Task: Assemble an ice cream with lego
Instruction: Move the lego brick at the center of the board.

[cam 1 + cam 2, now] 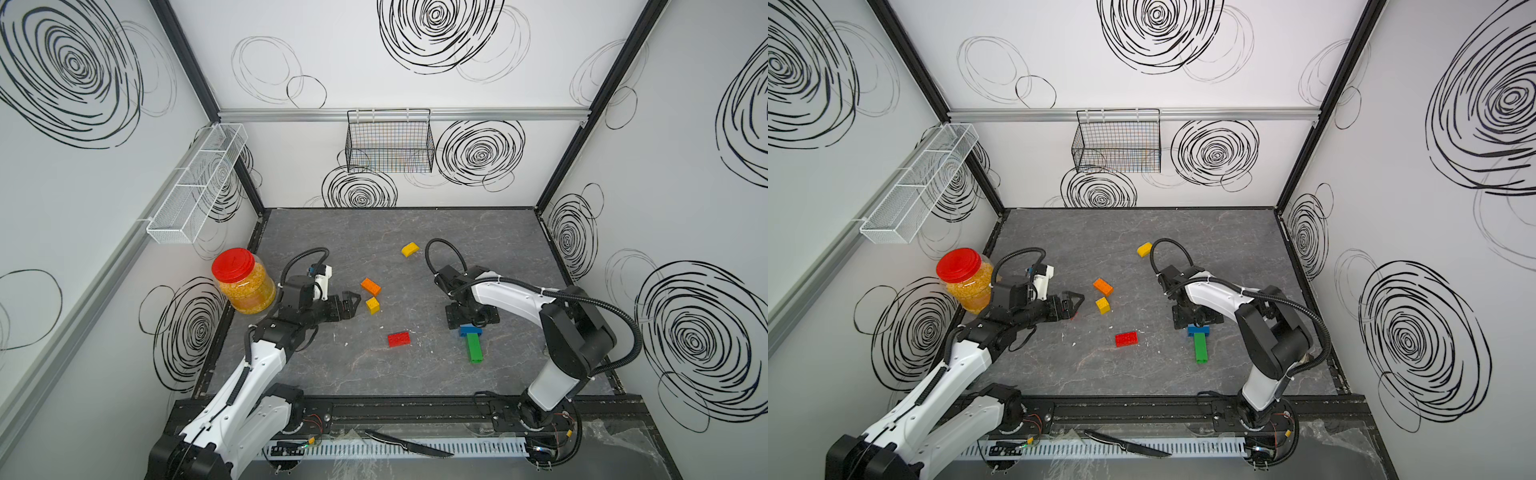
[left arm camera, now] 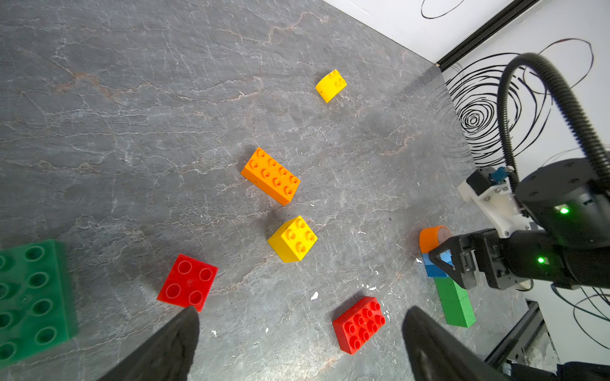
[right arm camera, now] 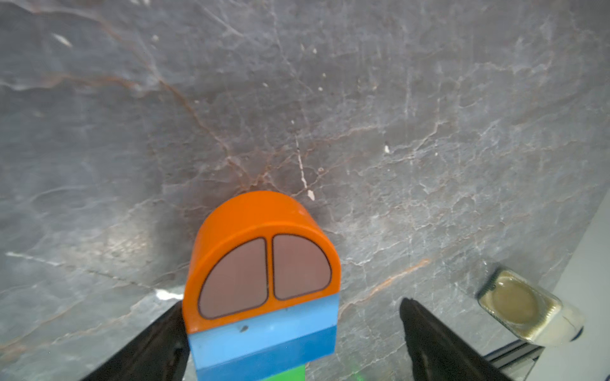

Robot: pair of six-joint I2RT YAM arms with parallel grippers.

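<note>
Loose lego lies on the grey floor: an orange brick (image 1: pixel 370 286), a small yellow brick (image 1: pixel 372 305), a rounded yellow brick (image 1: pixel 410 249) and a red brick (image 1: pixel 399 339). My left gripper (image 2: pixel 300 313) hovers open and empty near a red square brick (image 2: pixel 188 282) and a green brick (image 2: pixel 33 300). A joined piece lies flat: a rounded orange brick (image 3: pixel 260 231) on blue bricks (image 3: pixel 264 336) on a green stem (image 1: pixel 473 348). My right gripper (image 3: pixel 292 303) points down over its blue part, open. One finger is beside the piece and the other stands clear of it.
A red-lidded jar of yellow grains (image 1: pixel 243 280) stands by the left wall behind my left arm. A knife (image 1: pixel 407 444) lies on the front rail. A black wire basket (image 1: pixel 390 141) and a white mesh shelf (image 1: pixel 195 183) hang on the walls.
</note>
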